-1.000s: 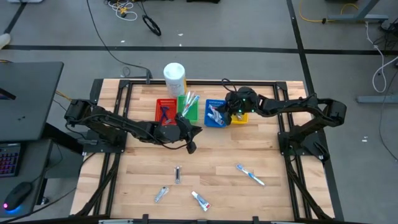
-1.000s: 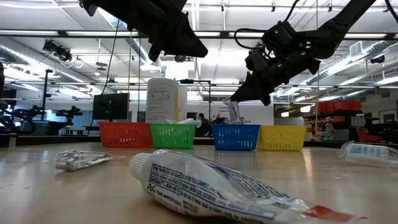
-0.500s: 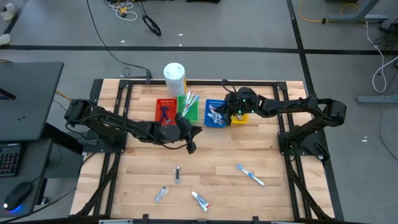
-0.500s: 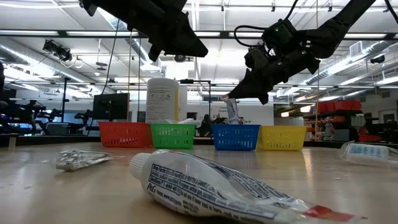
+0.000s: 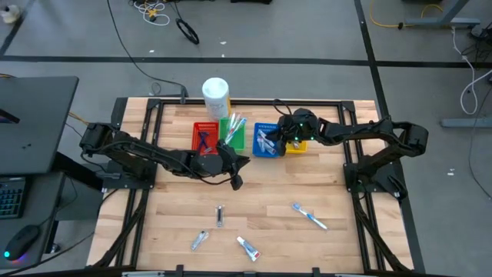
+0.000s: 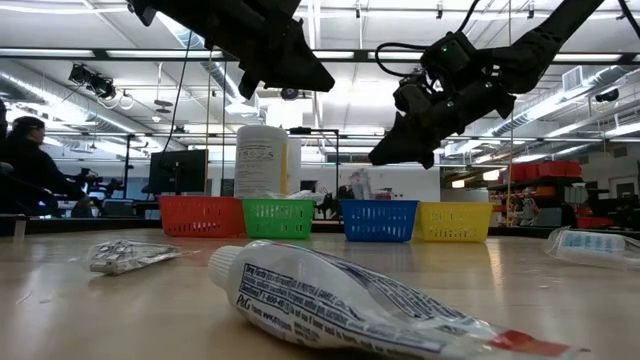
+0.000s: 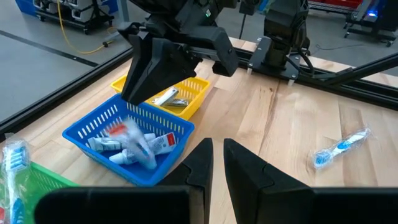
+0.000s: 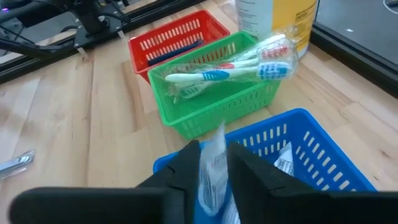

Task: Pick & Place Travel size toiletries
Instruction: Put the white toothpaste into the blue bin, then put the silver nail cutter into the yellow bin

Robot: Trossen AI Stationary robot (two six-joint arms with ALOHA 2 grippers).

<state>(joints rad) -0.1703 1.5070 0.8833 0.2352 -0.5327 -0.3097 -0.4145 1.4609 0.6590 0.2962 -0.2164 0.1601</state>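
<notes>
My right gripper (image 5: 278, 141) hangs open over the blue bin (image 5: 265, 141). A small white tube with a red mark (image 7: 134, 142) is below its fingertips, blurred, among the other white tubes in that bin (image 7: 124, 134). In the right wrist view the same tube (image 8: 214, 163) shows between the fingers. My left gripper (image 5: 235, 178) hovers shut above the table in front of the green bin, holding nothing. On the near half of the table lie a toothbrush (image 5: 310, 216), two silvery tubes (image 5: 220, 215) (image 5: 199, 241) and a white tube (image 5: 247, 248).
Four bins stand in a row near the far edge: red, green (image 5: 233, 135) with toothbrushes, blue, and yellow (image 5: 297, 145). A large white canister (image 5: 216, 95) stands behind the red and green bins. A person (image 6: 25, 165) shows in the room beyond the table.
My right gripper has let go of the white tube it held over the blue bin. The tube has slipped down from the fingertips and dropped into that bin. Both arms have stayed in place.
</notes>
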